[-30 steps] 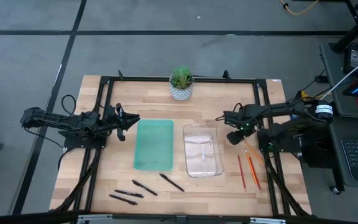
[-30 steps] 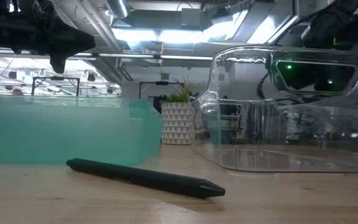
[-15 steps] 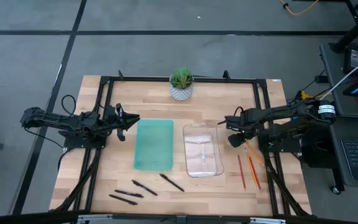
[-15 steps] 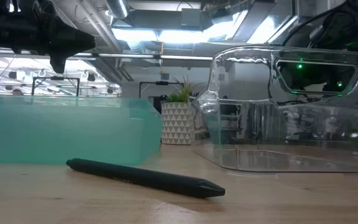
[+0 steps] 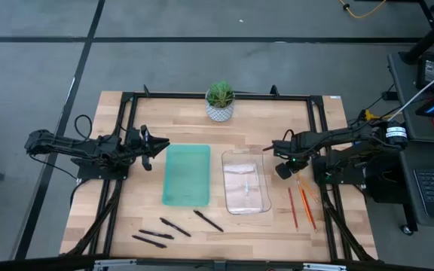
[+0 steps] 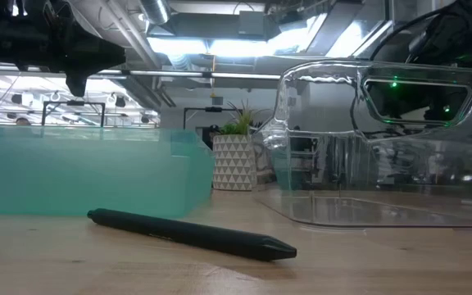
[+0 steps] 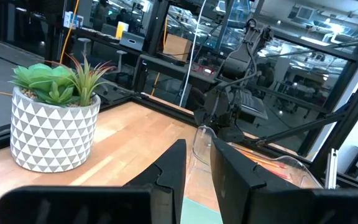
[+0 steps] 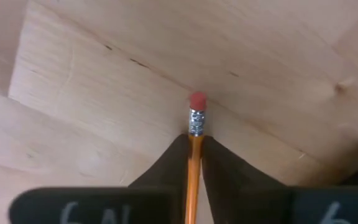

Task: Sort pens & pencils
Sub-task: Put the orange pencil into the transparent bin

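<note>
Right wrist view looks straight down at bare wood, where the right gripper [image 8: 193, 149] has its jaws narrowed onto an orange pencil [image 8: 194, 155]; the shaft runs up between the two dark fingers [image 8: 169, 162], and the silver ferrule and pink eraser stick out just past their tips. White marks on the gripper body at the lower edge are cut off and cannot be read.

From the high view, that right gripper [image 5: 283, 170] sits at about 3 o'clock on the desk [image 5: 187, 124], just beside the clear tray's [image 5: 263, 205] right wall. The pencils [image 5: 303, 203], orange and red sticks, lie toward 4 o'clock, side by side and roughly parallel, their upper ends reaching up under the gripper. The pens [image 5: 173, 227], four black sticks, lie apart from one another near 7 o'clock, just below the teal tray [image 5: 186, 175], which stands just left of the clear one. A small potted plant [image 5: 219, 100] in a white pot with a triangle pattern stands at 12 o'clock.

The left gripper [image 5: 157, 145] waits at 9 o'clock, just beside the teal tray's upper left corner; in its own wrist view the jaws stand slightly apart with nothing between them. No brand or label is legible on the trays, pens or pot.
</note>
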